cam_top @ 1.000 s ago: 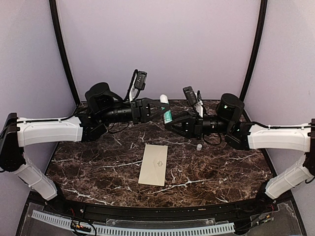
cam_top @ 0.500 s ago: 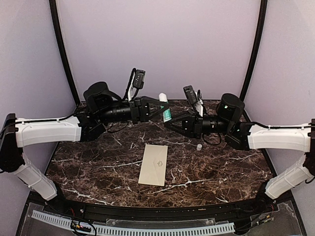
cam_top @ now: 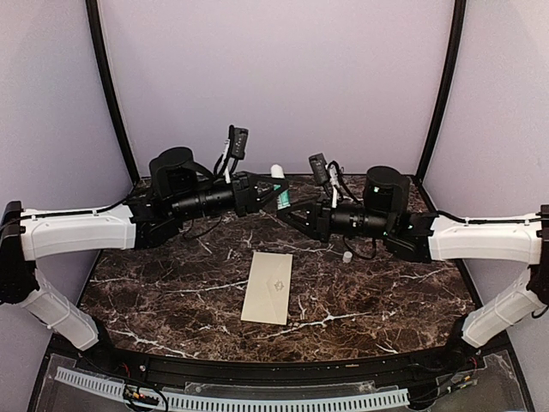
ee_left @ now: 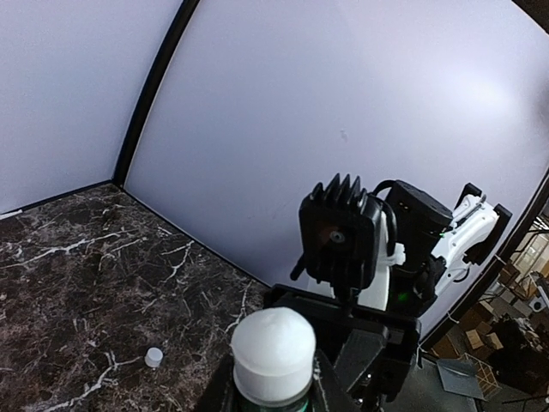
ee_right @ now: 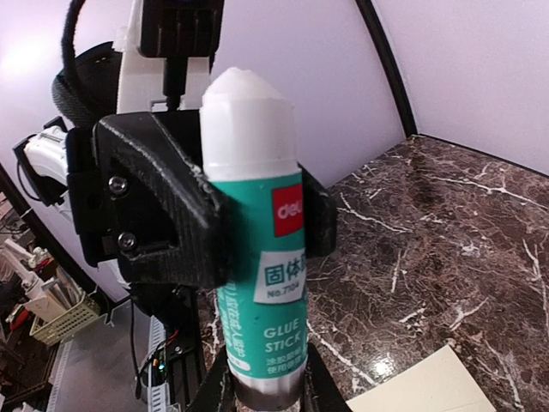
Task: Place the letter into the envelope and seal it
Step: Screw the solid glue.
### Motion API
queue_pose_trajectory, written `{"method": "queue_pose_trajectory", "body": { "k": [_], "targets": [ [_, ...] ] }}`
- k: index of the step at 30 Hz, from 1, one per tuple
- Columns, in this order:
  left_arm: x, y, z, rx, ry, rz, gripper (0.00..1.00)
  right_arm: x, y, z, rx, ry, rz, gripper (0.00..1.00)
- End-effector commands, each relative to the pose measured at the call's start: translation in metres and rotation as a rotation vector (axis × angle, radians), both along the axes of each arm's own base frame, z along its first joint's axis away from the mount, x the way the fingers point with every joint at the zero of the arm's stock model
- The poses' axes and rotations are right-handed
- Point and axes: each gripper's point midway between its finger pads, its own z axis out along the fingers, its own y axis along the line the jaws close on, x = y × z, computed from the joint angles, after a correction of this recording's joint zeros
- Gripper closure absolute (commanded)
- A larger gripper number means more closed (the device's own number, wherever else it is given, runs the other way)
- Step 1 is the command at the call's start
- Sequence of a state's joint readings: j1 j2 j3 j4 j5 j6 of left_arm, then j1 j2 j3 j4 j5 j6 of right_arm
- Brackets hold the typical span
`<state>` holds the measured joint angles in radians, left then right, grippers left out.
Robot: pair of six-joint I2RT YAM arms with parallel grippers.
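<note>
- Two claws meet above the far edge of the worktop (cam_top: 154,292), both on one glue stick (ee_right: 257,257).
- Left claw (ee_right: 236,215): clenched around the green body of the stick, below its bare white tip.
- Right claw (ee_right: 266,390): fingers closed against the dark base of the same stick.
- Envelope (cam_top: 268,287): flat near the worktop centre, emblem face up, well apart from both claws.
- Small white cap (cam_top: 347,256): on the worktop, right of centre, towards the far edge.
</note>
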<state>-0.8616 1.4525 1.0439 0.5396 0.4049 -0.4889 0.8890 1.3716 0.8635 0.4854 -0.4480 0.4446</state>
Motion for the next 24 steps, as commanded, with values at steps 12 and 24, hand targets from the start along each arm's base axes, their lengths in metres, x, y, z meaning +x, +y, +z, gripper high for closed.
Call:
{"method": "queue_pose_trajectory", "body": {
  "k": [12, 24],
  "targets": [
    [0.038, 0.016, -0.046, 0.149, 0.114, 0.237, 1.0, 0.072, 0.042, -0.002, -0.247, -0.005, -0.55, 0.93],
    [0.04, 0.027, -0.031, 0.092, 0.17, 0.243, 1.0, 0.057, 0.036, 0.027, -0.158, -0.067, -0.488, 0.42]
  ]
}}
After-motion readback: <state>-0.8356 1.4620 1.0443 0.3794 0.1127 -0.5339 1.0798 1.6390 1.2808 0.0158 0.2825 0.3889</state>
